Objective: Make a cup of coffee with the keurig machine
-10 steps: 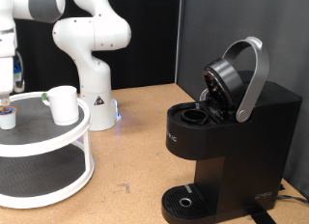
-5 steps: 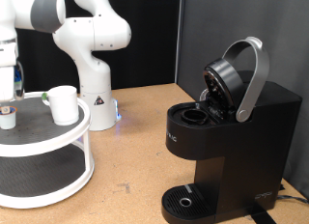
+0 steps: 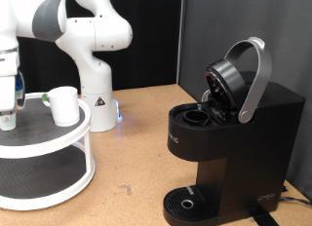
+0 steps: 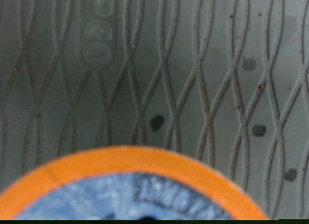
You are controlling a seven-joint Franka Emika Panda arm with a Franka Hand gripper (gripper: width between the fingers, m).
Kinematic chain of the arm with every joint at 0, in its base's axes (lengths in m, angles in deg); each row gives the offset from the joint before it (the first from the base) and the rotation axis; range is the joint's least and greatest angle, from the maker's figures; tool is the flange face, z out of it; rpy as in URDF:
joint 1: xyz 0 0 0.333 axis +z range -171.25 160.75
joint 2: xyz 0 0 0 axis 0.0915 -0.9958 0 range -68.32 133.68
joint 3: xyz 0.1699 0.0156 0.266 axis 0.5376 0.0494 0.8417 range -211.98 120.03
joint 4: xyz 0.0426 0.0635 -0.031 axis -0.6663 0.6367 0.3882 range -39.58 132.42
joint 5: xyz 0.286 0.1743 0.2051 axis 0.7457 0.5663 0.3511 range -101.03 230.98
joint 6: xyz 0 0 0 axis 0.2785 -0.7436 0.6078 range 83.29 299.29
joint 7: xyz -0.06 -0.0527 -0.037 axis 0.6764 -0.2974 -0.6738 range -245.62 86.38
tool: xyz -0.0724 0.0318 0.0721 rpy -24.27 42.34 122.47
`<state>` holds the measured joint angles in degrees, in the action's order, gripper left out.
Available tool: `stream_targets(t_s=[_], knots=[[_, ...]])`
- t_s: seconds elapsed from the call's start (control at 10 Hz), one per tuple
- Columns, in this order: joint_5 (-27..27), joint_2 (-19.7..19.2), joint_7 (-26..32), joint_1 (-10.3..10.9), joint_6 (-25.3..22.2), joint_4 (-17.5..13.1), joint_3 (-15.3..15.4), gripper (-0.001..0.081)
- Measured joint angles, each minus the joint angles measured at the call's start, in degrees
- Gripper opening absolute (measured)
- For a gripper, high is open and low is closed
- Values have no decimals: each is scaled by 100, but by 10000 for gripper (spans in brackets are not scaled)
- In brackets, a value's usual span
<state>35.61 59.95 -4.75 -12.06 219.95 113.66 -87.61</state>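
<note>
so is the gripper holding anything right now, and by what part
Cannot be told. The gripper is low over the pod on the white stand's top shelf, but no fingers show around the pod.

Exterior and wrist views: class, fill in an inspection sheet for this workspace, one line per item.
Surface: tan tabletop; white two-tier stand at the exterior view's left.
Job's things: keurig machine at the exterior view's right, lid up; cup on the stand's top tier.
Also for the job: coffee pod, orange rim and blue lid, on the tier's patterned mat close under the wrist camera.
Grippers: gripper low over the top tier at the exterior view's left edge; fingers unclear.
Cables: dark lead beside the machine.
Surroundings: black backdrop.
</note>
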Motion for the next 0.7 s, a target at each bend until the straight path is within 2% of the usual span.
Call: stream_targets(t_s=[0.3,0.4,0.5,0.6,0.7], knots=[[0,-111,-3,0,52,3,-8,803],[1,-148,-5,0,75,3,-8,702],[2,-178,-5,0,107,3,-9,702],[3,-187,-5,0,114,-8,-9,500],[8,-188,-5,0,120,-17,-9,447]])
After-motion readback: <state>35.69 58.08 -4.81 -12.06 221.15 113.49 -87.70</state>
